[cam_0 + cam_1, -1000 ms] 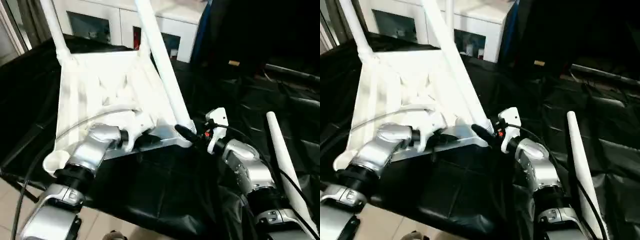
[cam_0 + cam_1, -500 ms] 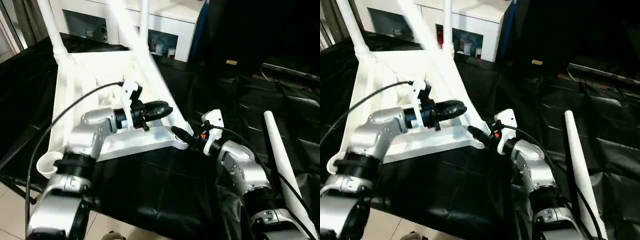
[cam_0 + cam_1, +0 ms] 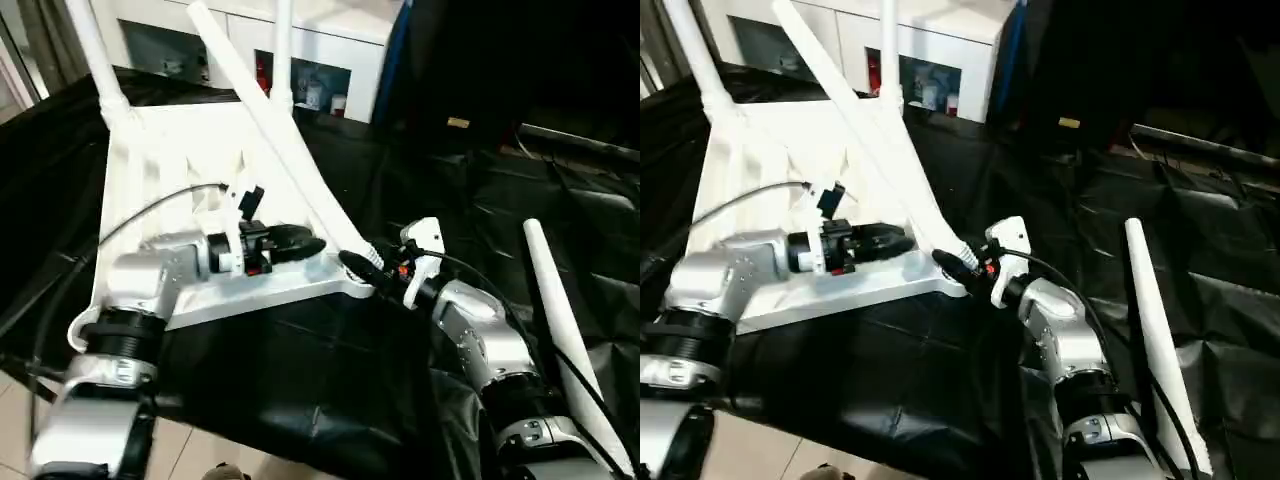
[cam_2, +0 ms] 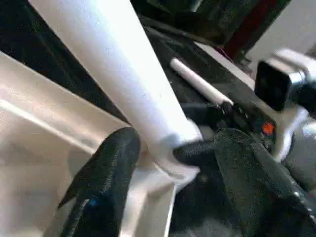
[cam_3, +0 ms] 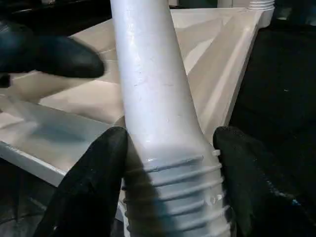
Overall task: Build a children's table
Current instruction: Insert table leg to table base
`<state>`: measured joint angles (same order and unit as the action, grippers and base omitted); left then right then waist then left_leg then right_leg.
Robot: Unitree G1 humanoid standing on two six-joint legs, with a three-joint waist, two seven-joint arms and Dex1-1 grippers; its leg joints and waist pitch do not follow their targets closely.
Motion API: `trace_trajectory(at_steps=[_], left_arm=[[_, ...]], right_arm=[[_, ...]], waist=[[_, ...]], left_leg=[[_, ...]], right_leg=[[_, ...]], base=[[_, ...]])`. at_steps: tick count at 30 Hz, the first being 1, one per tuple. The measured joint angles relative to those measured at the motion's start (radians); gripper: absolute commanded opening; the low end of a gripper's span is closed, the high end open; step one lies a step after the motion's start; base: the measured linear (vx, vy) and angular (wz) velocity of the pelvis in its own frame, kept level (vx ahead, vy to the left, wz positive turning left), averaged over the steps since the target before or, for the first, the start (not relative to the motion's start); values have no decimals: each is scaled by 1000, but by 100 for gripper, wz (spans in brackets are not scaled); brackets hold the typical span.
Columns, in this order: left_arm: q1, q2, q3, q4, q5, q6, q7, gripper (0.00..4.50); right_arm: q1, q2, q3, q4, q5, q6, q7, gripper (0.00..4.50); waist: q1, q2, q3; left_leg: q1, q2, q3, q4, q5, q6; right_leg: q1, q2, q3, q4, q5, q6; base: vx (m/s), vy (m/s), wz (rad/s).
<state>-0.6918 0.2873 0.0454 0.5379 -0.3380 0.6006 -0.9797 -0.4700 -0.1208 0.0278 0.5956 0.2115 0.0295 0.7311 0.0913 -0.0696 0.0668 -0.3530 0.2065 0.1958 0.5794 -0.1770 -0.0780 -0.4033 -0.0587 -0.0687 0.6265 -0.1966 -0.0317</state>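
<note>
Black sheet (image 3: 300, 370) over the bench, cabinet (image 3: 330, 60) behind. Upturned top (image 3: 170, 190) on it, two legs standing at far corners, spare leg (image 3: 560, 320) lying apart. Third leg (image 3: 270, 130) leaning in near socket, threaded end clasped by right gripper (image 5: 170, 163). Left gripper (image 4: 168, 163) spread, holding nothing. Best straightened upright, then twisted home.

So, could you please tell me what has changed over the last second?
The left gripper came up off the tabletop's near edge, opened, and now points at the leg base. The right gripper kept straddling that leg's threaded end; the spare leg stayed lying on the black sheet.
</note>
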Motion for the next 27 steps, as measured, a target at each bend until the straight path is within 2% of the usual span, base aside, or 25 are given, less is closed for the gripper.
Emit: trace_trajectory(at_steps=[3,5,10,14,16,18,19,23,25,27], left_arm=[[-33,-30,47,58,-14,-22,60,326],[-45,-57,88,80,-49,-19,77,357],[-74,-117,150,110,-123,10,95,390],[-124,-149,177,147,-139,-2,122,426],[-130,-156,178,149,-139,-15,126,430],[-130,-162,175,151,-139,-21,127,431],[-130,-163,173,152,-139,-22,127,407],[-133,-169,156,168,-119,-51,136,393],[-137,-171,144,179,-101,-74,137,360],[-137,-174,136,183,-92,-91,144,355]], right_arm=[[0,1,0,0,0,0,2,256],[0,-1,0,0,0,-1,10,256],[0,-2,-2,0,2,-1,9,254],[1,-2,-2,-1,8,-1,10,250],[3,-2,-1,-3,9,-2,12,249],[3,-2,-1,-4,9,-2,13,248],[3,-2,-1,-4,9,-2,13,248],[3,-3,-1,-4,9,-3,15,248],[3,-4,0,-4,9,-5,14,248],[3,-3,0,-4,9,-8,16,248]], waist=[[0,0,0],[0,0,0],[1,0,0],[-2,1,1],[-2,1,1],[-2,1,1],[-2,1,1],[-2,1,1],[-1,1,1],[-2,1,1]], left_leg=[[0,0,0,0,0,0],[-1,0,0,0,0,0],[-1,0,0,1,0,0],[0,0,0,2,0,0],[0,0,0,1,0,0],[0,0,0,1,0,0],[0,0,-1,1,0,0],[0,0,-1,1,0,0],[0,0,-1,1,0,0],[0,0,-1,1,0,0]], right_leg=[[0,0,0,0,0,0],[0,0,0,0,0,0],[0,0,0,0,0,0],[0,0,0,0,1,0],[0,0,0,0,1,0],[0,0,0,0,1,0],[0,0,0,0,1,0],[0,0,0,0,1,0],[0,0,0,0,1,0],[0,0,0,0,1,0]], base=[[0,0,0],[0,0,0],[0,0,0],[0,0,0],[0,0,0],[0,0,0],[0,0,0],[0,0,0],[0,0,0],[0,0,0]])
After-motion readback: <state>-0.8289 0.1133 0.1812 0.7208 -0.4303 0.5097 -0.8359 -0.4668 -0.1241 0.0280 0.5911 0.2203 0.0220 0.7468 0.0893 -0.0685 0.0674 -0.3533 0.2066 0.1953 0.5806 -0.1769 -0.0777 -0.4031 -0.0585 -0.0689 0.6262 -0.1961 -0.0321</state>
